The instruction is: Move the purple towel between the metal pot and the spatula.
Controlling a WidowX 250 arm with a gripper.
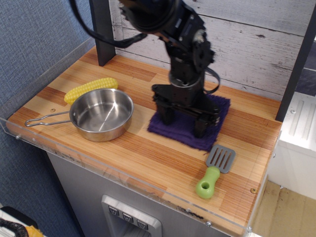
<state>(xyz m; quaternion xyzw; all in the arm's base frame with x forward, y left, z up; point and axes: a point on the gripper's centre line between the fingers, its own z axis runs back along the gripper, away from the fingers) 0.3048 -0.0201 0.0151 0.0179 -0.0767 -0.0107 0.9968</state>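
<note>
Pressing down on the purple towel (pixel 186 129), the gripper (pixel 181 120) has its fingers spread wide, both tips planted on the cloth. The towel lies directly beneath it, right of the metal pot (pixel 101 114) and just behind the spatula (pixel 215 169). The free gap lies toward the pot.
</note>
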